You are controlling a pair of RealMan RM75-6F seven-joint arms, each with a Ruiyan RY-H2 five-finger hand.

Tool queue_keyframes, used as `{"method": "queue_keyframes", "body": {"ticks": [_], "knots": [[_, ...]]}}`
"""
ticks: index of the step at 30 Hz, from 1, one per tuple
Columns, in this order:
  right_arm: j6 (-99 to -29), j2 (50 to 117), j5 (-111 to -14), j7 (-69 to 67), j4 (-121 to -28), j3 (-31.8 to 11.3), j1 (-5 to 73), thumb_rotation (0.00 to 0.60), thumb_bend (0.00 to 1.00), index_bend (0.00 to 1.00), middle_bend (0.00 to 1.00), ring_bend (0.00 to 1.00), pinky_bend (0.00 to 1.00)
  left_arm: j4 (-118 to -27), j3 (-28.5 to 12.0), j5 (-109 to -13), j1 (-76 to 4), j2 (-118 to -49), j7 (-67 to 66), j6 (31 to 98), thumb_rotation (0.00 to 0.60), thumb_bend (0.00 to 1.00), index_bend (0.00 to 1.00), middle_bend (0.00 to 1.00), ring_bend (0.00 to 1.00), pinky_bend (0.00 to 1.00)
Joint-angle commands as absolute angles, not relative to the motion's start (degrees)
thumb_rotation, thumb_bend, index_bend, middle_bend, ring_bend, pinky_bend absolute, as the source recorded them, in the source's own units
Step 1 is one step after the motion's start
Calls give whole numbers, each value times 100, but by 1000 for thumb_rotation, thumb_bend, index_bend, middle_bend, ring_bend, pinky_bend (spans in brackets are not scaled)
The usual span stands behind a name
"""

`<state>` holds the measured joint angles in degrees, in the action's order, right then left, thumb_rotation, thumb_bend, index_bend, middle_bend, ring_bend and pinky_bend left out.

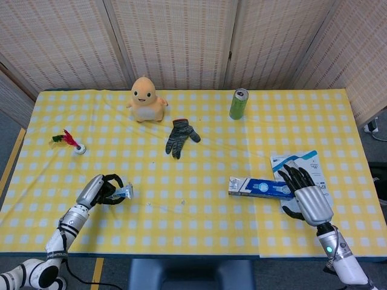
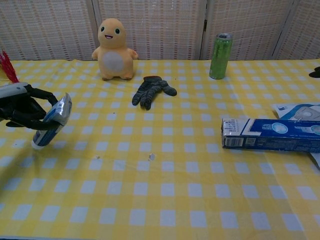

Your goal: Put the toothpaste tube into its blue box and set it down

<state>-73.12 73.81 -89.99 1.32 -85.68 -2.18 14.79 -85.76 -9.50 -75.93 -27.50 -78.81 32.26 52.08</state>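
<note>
My left hand [image 1: 97, 191] [image 2: 22, 107] grips the toothpaste tube [image 2: 51, 122] [image 1: 121, 193] and holds it off the cloth at the front left, tilted with its cap end low. The blue box [image 1: 261, 188] [image 2: 272, 134] lies flat on the table at the right, its open end pointing left. My right hand [image 1: 305, 197] hovers open with fingers spread, its fingertips over the box's right end; in the chest view only a dark fingertip [image 2: 315, 73] shows at the right edge.
A white mask packet [image 1: 299, 162] lies under and behind the box. A dark glove [image 1: 179, 136], an orange plush toy [image 1: 145, 99] and a green can [image 1: 238, 103] stand farther back. A red feathered shuttlecock [image 1: 69, 141] sits at the far left.
</note>
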Motion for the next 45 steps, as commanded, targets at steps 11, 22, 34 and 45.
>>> {"method": "queue_keyframes", "body": {"ticks": [11,22,34,45], "knots": [[-5646,7807,-7272,1552,-8666,-780,2378,600,272,112,103,158,146,-9234,-641,-8293,-2574,-7172,3954,5434,600,374,779,1000,1000,1000],[-5209,8112,-6613,1907,-8543,-707,2686,600,272,131,173,227,191,-9298,-560,-8223,-2613,-7034,3974,5469,600,374,779,1000,1000,1000],[-5629,8406,-6636,2136,-8353,-600,2694,600,272,417,394,446,430,-9441,-526,-8208,-2595,-6881,3991,5634,600,374,779,1000,1000,1000],[-6257,8563,-7680,612,-8169,-656,2616,600,272,494,454,488,491,-10057,-613,-8291,-2617,-6310,4198,5748,600,377,779,1000,1000,1000]]}}
